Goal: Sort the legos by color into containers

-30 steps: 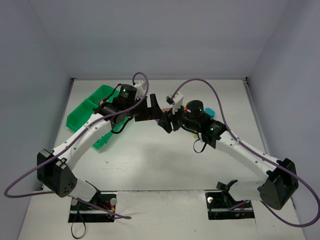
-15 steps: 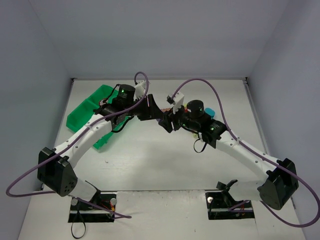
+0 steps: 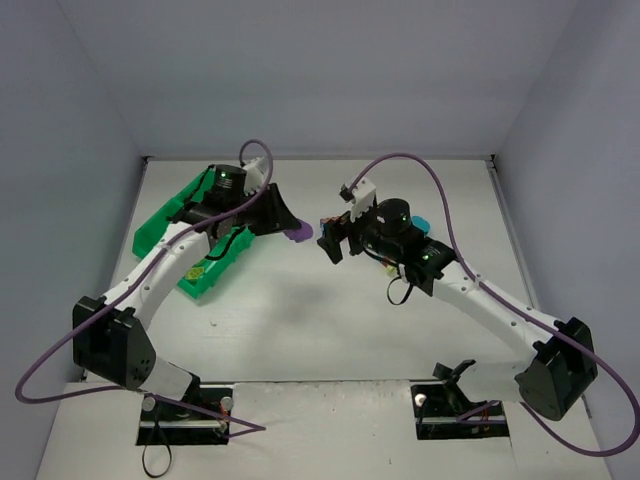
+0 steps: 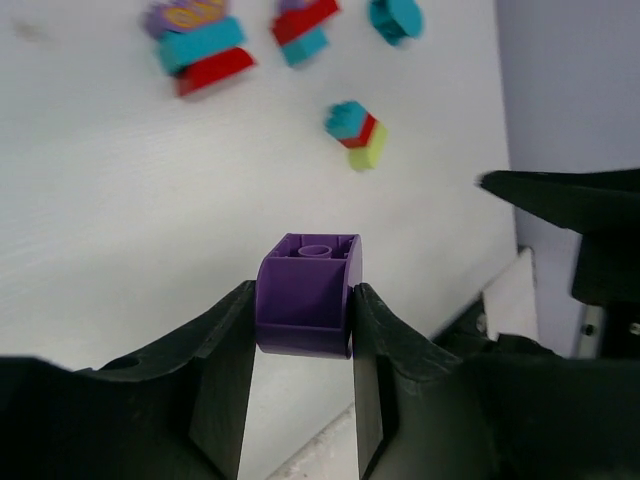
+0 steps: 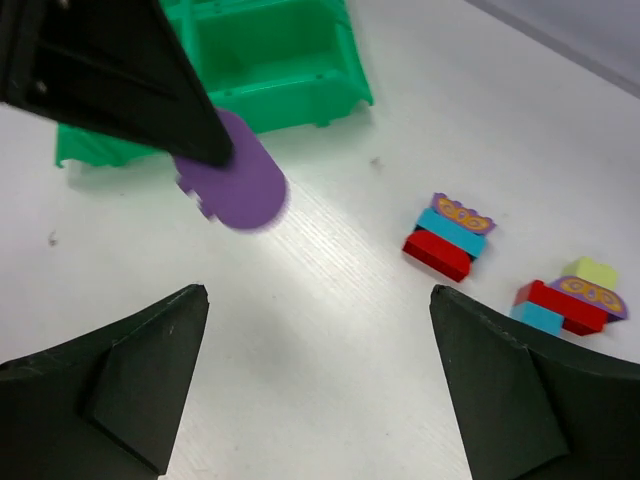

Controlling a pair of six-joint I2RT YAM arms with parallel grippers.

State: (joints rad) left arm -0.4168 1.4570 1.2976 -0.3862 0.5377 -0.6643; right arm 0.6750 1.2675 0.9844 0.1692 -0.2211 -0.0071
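My left gripper [image 4: 305, 305] is shut on a purple lego [image 4: 308, 295], which is held above the table. From above, that lego [image 3: 298, 232] hangs at the left gripper [image 3: 285, 225], just right of the green tray of containers [image 3: 150, 235]. In the right wrist view the same purple lego [image 5: 235, 185] shows beside the tray [image 5: 290, 90]. My right gripper [image 5: 318, 295] is open with nothing between its fingers, and from above it [image 3: 332, 242] sits a short way right of the lego. Stacked legos [image 5: 448, 238] [image 5: 565, 300] lie on the table.
More lego stacks [image 4: 200, 45] [image 4: 305, 25] [image 4: 357, 130] and a cyan piece [image 4: 395, 15] lie on the white table. A cyan lego [image 3: 420, 222] shows behind the right wrist. Grey walls enclose the table on three sides.
The grippers met at the table's middle. The left one shut on the purple lego and drew back left toward the tray with it. The right gripper opened.
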